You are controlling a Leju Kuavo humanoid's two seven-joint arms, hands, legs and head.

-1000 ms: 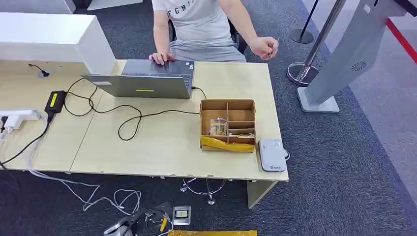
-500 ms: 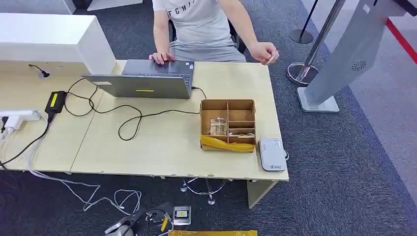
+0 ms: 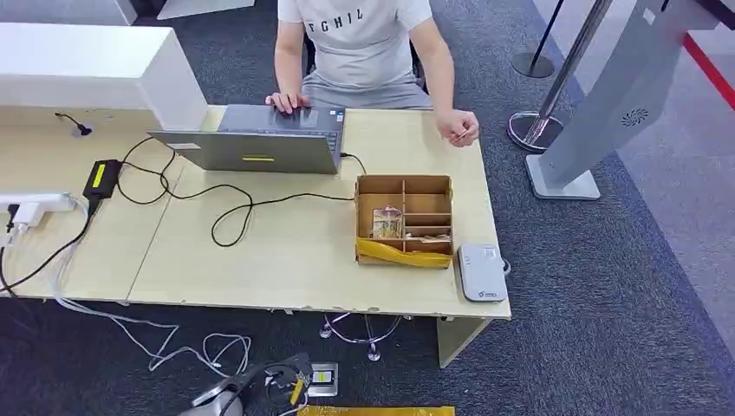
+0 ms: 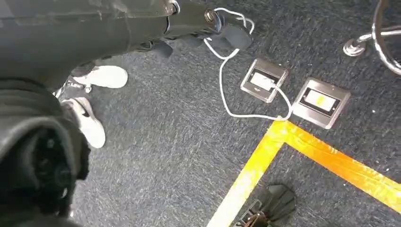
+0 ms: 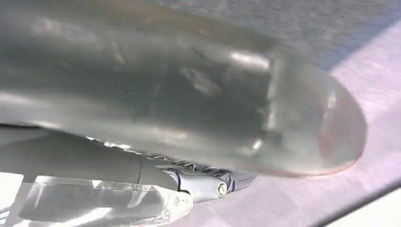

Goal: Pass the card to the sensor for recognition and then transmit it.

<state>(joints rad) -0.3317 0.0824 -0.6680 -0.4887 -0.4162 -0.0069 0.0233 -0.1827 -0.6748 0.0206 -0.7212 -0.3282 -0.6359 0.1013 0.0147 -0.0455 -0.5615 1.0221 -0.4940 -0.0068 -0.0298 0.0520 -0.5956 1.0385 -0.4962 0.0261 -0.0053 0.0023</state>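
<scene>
The left robot hand (image 4: pixel 38 175) is hanging over the floor (image 4: pixel 165 156), its grip impossible to judge; the right's grip is likewise unclear. The sensor (image 3: pixel 481 271) is lying on the counter (image 3: pixel 286 251), well apart from it, beside a box (image 3: pixel 404 220).

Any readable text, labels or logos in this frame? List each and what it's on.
"TCHIL": on the person's grey shirt, cut off by the frame edge, so likely partial.
Small mark on the white card reader: too small to read.
Yellow sticker on the laptop lid: blurred, unreadable.
Yellow label on the power adapter: unreadable.
Floor socket plates: no legible text.
</scene>
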